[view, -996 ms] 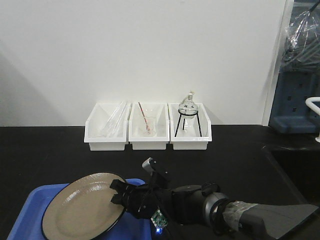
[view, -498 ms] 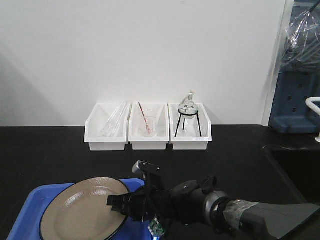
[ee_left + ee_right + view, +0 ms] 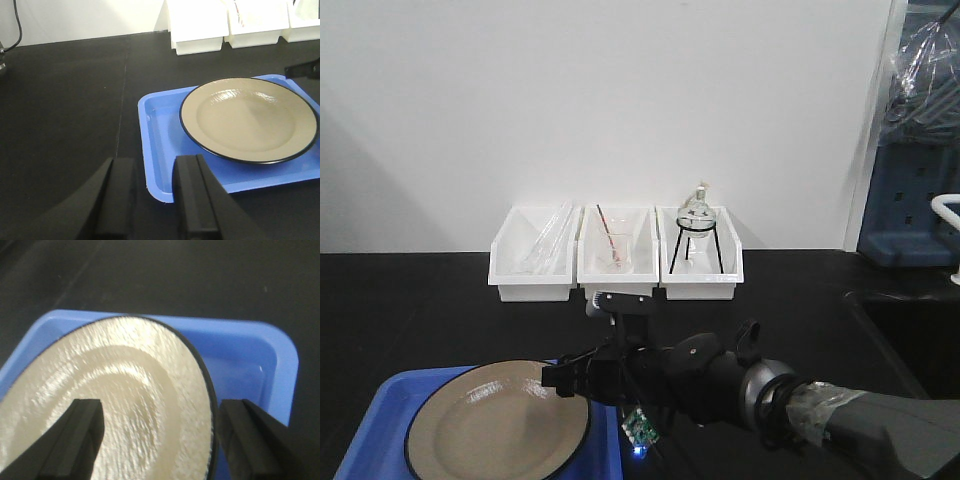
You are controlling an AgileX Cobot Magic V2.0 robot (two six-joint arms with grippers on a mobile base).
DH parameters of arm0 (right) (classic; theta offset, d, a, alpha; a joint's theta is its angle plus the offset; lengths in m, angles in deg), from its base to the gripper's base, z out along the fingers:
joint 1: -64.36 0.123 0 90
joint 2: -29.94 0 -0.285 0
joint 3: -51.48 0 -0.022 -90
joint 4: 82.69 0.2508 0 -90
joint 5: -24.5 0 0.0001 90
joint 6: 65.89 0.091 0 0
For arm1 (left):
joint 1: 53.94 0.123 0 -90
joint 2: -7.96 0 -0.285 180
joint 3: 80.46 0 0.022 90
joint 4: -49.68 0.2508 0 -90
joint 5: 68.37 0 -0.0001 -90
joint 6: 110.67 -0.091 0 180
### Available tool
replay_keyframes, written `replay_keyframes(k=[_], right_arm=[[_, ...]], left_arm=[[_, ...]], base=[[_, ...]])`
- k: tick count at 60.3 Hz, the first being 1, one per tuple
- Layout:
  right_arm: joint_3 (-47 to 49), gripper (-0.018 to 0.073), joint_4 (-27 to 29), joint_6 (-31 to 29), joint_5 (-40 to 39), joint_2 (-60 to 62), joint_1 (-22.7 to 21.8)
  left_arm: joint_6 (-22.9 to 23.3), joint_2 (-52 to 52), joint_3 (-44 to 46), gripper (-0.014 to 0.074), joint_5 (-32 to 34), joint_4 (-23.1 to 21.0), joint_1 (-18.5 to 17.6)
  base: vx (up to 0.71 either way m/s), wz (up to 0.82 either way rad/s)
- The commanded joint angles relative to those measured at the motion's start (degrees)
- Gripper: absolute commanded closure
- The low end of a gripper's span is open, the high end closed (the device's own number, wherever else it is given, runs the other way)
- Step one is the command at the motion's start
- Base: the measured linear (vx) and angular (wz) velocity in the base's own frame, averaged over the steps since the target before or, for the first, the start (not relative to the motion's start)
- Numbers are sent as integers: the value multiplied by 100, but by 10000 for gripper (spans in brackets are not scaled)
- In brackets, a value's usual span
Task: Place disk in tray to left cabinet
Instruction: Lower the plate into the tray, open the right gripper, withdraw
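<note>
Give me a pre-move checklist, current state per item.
1. Disk lies in tray, tan side up: ok.
2. Disk seated flat, off the tray rim: cannot tell; its far edge sits close to the rim.
3. Right end effector open, gripping nothing: ok.
4. Left end effector open, empty, by the tray's near left corner: ok.
5. Left cabinet and the path to it: cannot tell; not in any view.
</note>
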Motion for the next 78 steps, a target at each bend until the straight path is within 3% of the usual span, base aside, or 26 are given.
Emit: replay_keyframes(k=[1, 6, 11, 13, 14, 23, 28, 35, 44, 52, 69, 78], right_arm=[[172, 20, -231, 6, -52, 677, -103], [172, 20, -455, 471, 291, 908, -346], [172, 22, -1041, 1244, 901, 1108, -694], [172, 25, -1459, 1568, 1197, 1186, -845], [172, 42, -2864, 2495, 1972, 1353, -1166], [172, 56, -4666, 3856, 2607, 1504, -1350], [172, 56, -5093, 4231, 2821, 1522, -1345], [172, 56, -5126, 4303, 2887, 1522, -1339], [172, 56, -5051, 4303, 2755, 1522, -1339], [172, 56, -4803, 4303, 2754, 1522, -1339], [172, 56, -4626, 4303, 2810, 1522, -1339], [172, 56, -4637, 4303, 2902, 1522, -1339]], left_arm=[[6, 48, 185, 254, 461, -39, -4], [14, 48, 185, 254, 467, -39, -4], [14, 48, 185, 254, 476, -39, -4], [14, 48, 185, 254, 516, -39, -4], [14, 48, 185, 254, 622, -39, -4], [76, 64, 185, 253, 768, -49, -4], [546, 231, 191, 248, 767, -88, -4], [944, 676, 229, 197, 733, -256, -4], [944, 1568, 763, 106, 700, -230, -4], [944, 2540, 1697, 77, 569, -142, -4], [899, 4889, 4298, 77, -1071, -86, 10], [894, 6055, 5596, 77, -1649, 6, 305]], base=[[0, 0], [0, 0], [0, 0], [0, 0], [0, 0], [0, 0], [0, 0], [0, 0], [0, 0], [0, 0], [0, 0], [0, 0]])
